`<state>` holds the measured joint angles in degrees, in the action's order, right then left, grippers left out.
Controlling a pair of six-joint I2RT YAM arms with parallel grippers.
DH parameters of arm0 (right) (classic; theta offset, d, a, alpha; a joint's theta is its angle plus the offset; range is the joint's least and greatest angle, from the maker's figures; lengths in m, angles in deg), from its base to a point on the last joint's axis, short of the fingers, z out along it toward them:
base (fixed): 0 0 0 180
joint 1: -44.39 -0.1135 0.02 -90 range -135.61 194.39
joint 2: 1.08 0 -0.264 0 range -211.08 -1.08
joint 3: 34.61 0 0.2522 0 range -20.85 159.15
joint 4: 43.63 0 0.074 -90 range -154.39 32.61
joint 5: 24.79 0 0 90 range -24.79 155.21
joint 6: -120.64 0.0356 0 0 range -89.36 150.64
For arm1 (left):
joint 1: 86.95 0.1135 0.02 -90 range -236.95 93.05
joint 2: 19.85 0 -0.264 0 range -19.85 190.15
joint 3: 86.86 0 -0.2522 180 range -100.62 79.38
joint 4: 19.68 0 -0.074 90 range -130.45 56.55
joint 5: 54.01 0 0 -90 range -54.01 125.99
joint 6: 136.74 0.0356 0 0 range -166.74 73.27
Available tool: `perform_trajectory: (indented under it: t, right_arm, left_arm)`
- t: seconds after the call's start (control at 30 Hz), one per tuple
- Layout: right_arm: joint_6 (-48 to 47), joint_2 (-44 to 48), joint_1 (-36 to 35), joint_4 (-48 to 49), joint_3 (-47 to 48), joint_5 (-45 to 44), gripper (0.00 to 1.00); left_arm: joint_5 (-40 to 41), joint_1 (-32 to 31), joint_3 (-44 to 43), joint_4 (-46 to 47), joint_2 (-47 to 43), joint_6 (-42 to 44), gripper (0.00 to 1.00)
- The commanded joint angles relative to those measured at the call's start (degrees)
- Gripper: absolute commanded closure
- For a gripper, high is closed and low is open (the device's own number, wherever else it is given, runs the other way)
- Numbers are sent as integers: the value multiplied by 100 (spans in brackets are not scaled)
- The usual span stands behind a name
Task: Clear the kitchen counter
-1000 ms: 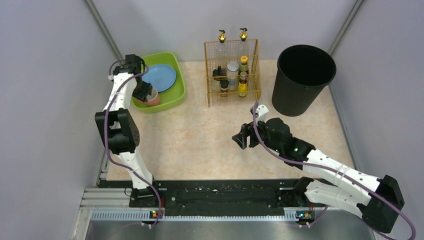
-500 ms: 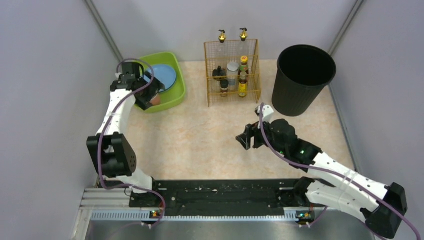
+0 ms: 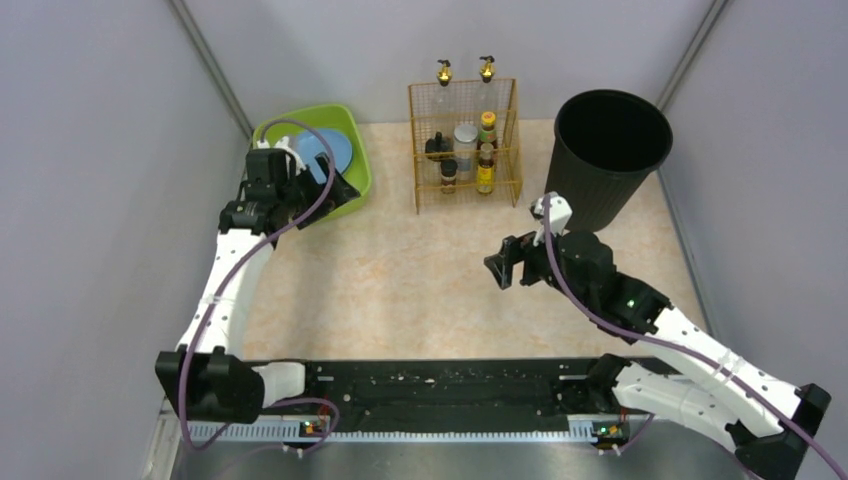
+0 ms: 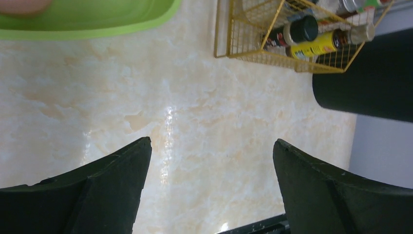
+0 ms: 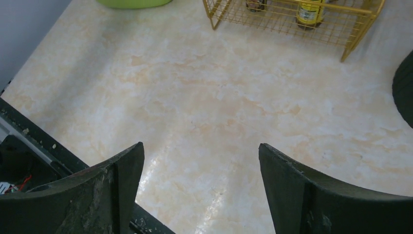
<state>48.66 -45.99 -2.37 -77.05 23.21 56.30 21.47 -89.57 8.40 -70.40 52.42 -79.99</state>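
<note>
Top external: speckled beige kitchen counter (image 3: 400, 290)

- From above, the left arm (image 3: 262, 195) covers the near part of the green basin (image 3: 310, 112) and some of the blue plate (image 3: 338, 150).
- In the left wrist view, a pinkish shape (image 4: 22, 5) is cut by the top edge and cannot be identified.
- The labels on the rack bottles (image 3: 486, 150) are too small to read.
- The black bin (image 5: 404, 87) runs off the right edge in both wrist views.

arms (image 3: 232, 285): white links, black joints | cables (image 3: 184, 385): purple | left pincer (image 4: 209, 185), right pincer (image 5: 199, 185): black
</note>
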Motion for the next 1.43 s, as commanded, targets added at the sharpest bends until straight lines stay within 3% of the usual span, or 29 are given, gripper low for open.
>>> perform_trajectory:
  t: [0.0,0.1,0.27,0.53,0.73,1.4]
  right_arm:
    - [-90,208,-71,-491,491,-533,10]
    - [-6,265,-71,-794,603,-889,1]
    - [238,197,-71,-1288,766,-1602,1]
    - [853,130,-73,-1658,666,-3299,1]
    - [1126,10,-65,-1881,737,-4029,1]
    - [865,-346,-72,-1850,817,-3779,1]
  left_arm:
    - [-911,-10,405,363,-562,627,1]
    - [-1301,-58,674,362,-845,887,1]
    - [-1504,-287,987,287,-1370,1239,1]
    - [-1099,-1143,1392,372,-2266,1739,1]
    - [-1039,-1528,1542,426,-2503,1797,1]
    - [-225,-1533,1885,568,-3167,1675,1]
